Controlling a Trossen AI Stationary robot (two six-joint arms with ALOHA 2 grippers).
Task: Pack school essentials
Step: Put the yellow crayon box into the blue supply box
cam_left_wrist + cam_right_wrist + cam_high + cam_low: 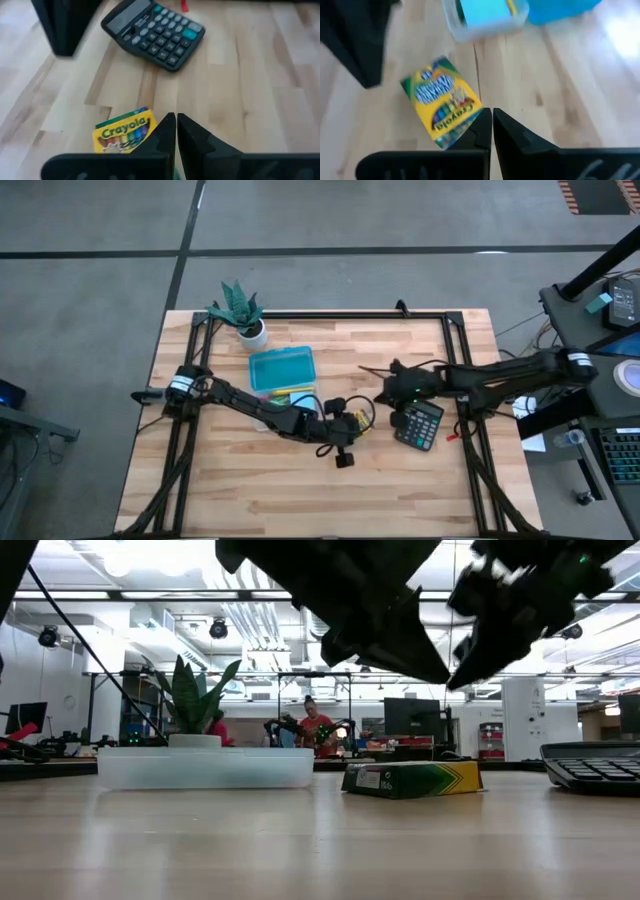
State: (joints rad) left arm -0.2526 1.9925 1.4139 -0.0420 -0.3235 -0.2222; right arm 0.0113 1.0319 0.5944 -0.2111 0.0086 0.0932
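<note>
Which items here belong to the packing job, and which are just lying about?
Job: crayon box, clear container holding a blue pad, calculator, probably.
Lying about: potted plant, blue lid by the container.

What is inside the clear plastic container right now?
The clear container holds a flat blue item with a yellow sliver beside it. Anything beneath the blue item is hidden. The crayon box lies outside.

Table [300,490] is showing pale wood planks, smooth, with a light sheen. Crayon box [442,102] is presenting as printed card, slightly glossy. Calculator [152,32] is appearing as dark matt plastic. Bin [205,768] at its 9 o'clock is looking like translucent, frosted plastic.
</note>
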